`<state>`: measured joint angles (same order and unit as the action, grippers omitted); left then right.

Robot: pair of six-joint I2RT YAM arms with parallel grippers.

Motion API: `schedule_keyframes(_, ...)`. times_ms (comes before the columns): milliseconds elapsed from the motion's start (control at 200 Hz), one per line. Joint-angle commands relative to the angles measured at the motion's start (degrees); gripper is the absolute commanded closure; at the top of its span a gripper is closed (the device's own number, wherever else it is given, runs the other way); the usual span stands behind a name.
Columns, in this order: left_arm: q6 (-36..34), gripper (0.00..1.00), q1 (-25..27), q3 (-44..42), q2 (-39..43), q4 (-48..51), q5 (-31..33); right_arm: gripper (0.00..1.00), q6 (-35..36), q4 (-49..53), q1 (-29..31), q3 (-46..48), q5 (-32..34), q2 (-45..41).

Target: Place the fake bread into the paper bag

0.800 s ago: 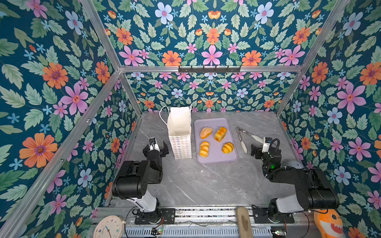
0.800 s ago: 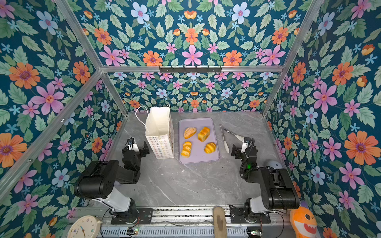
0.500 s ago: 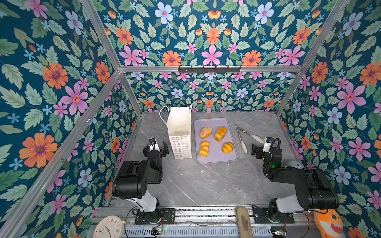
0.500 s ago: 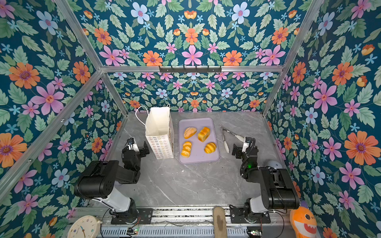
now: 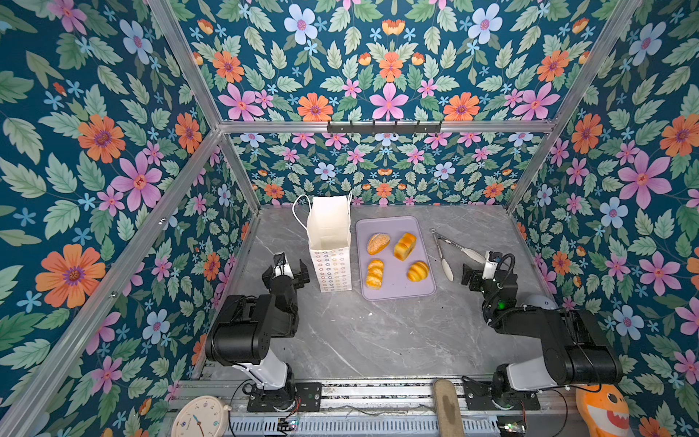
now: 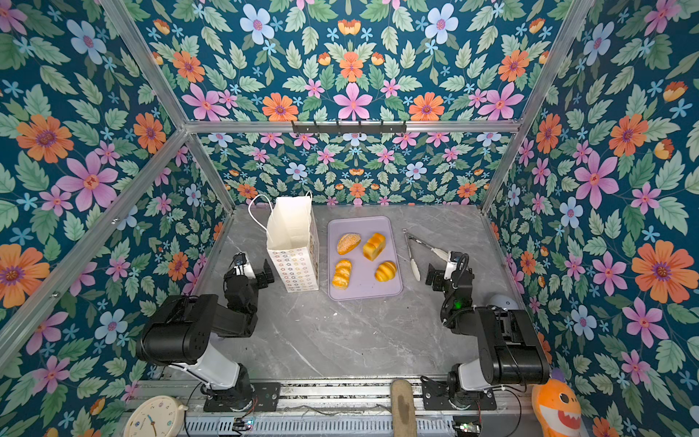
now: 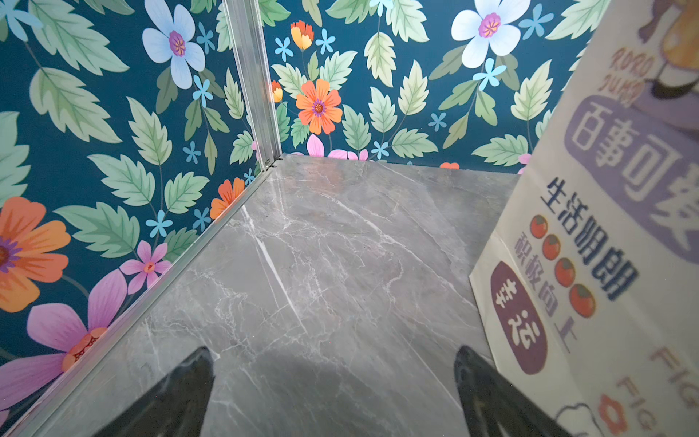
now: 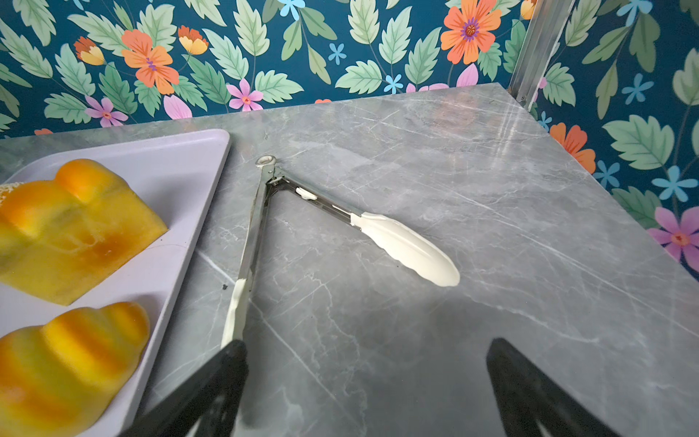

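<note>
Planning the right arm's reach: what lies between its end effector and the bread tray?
Open tongs lie between the right end effector and the tray, seen in both top views.

On the bench (image 5: 378, 340), the paper bag (image 5: 330, 242) stands left of the tray (image 5: 395, 278) holding the fake bread (image 5: 378, 243), with tongs (image 5: 440, 253) lying right of it.

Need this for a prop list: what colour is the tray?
The tray is plain pale lilac, clearest in a top view.

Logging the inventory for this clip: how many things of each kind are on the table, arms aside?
Fake bread: 4 (seeded roll, blocky loaf, ridged loaf, striped bun)
Paper bag: 1
Tray: 1
Tongs: 1
Grey-white rounded object: 1
Total: 8
</note>
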<state>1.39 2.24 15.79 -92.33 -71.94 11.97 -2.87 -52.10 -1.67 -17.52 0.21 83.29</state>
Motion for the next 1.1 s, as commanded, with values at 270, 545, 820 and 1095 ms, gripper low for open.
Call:
schedule_keyframes(270,-0.4,0.0,0.1,-0.2,0.1,-0.2,-0.2,0.01,0.0,-0.7,0.1,0.1,0.5,-0.1)
schedule_keyframes(545,-0.2,0.0,0.0,-3.1,4.8,-2.1,0.8,0.01,-1.2,-3.2,0.1,2.7,3.8,-3.2)
schedule_keyframes(820,9.0,0.0,0.0,2.4,22.1,26.8,6.4,0.01,-3.2,13.8,0.1,-0.8,4.8,-18.5)
schedule_keyframes(1095,22.8,0.0,0.0,13.1,37.9,57.7,7.6,0.01,-26.0,36.8,0.1,-13.3,7.2,-29.7)
